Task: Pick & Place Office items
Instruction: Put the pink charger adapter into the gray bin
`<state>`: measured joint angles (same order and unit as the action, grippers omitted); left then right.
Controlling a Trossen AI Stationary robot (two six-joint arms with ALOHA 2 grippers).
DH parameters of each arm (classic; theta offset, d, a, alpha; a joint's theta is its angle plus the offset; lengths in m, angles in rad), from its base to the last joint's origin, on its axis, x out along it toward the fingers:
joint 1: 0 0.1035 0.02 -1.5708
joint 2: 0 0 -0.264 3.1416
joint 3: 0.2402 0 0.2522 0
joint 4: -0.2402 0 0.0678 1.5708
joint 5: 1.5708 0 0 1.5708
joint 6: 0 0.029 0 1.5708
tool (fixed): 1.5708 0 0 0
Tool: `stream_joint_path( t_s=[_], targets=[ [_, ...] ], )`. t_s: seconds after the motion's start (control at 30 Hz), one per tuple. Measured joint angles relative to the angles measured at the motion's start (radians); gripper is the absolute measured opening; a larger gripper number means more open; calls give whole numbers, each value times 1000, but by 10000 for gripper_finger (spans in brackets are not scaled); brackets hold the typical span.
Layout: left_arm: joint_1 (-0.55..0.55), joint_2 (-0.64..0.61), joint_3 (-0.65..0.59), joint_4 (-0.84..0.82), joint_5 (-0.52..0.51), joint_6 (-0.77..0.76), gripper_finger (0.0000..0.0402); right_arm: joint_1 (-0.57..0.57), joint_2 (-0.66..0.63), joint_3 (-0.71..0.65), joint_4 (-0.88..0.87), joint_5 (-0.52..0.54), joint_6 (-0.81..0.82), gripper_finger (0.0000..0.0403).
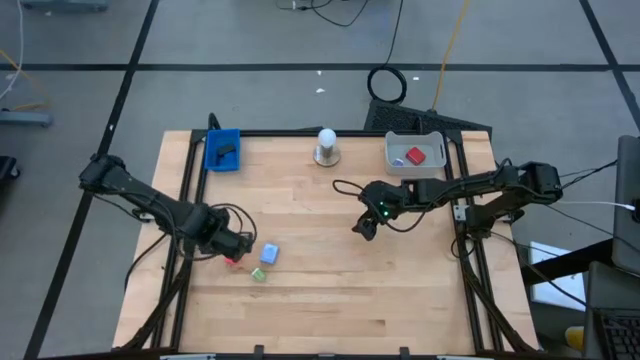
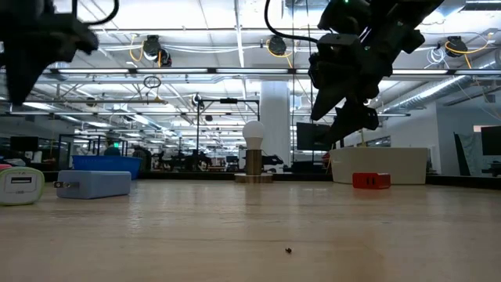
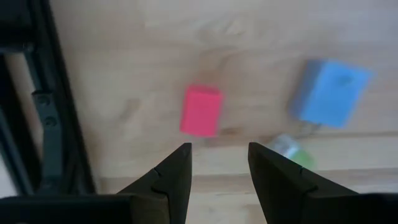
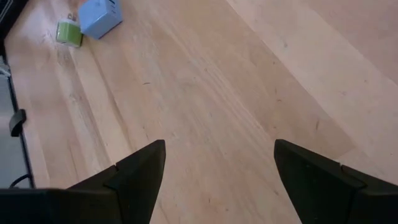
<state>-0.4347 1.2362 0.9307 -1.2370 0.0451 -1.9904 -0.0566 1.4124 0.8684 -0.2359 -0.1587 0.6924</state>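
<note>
A red block point(image 3: 201, 111) lies flat on the wooden table near its left side, with a light-blue block point(image 1: 268, 254) and a green bit point(image 1: 259, 273) just to its right. My left gripper point(image 3: 219, 165) hangs above the red block, pointing down, open, with nothing between its fingers. In the high view it shows as my left gripper point(image 1: 238, 247) beside the red block point(image 1: 232, 261). My right gripper point(image 1: 365, 225) hovers over the middle of the table, slanting down, open and empty. Its wrist view shows the light-blue block point(image 4: 99, 15) and the green bit point(image 4: 68, 32) far off.
A blue tray point(image 1: 222, 150) with a dark piece stands at the far left. A grey tray point(image 1: 415, 152) at the far right holds a red block point(image 1: 415, 156). A white ball on a round base point(image 1: 327, 145) stands between them. The light-blue block and the green bit lie between the two grippers.
</note>
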Motion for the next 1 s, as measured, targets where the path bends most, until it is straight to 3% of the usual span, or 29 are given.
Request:
stream_joint_path(
  t_s=[0.13, 0.37, 0.8, 1.0],
  targets=[
    [0, 0, -63, 45, 47, 13, 157, 3, 0, 0, 0, -16, 3, 295],
    [0, -7, -96, 62, 26, 53, 163, 21, 0, 0, 21, -28, 29, 295],
    [0, 1, -96, 22, -20, 122, 257, 32, 0, 0, 160, -28, 81, 295],
    [0, 1, -96, 15, -20, 136, 281, 32, 0, 0, 157, -27, 89, 295]
  ],
)
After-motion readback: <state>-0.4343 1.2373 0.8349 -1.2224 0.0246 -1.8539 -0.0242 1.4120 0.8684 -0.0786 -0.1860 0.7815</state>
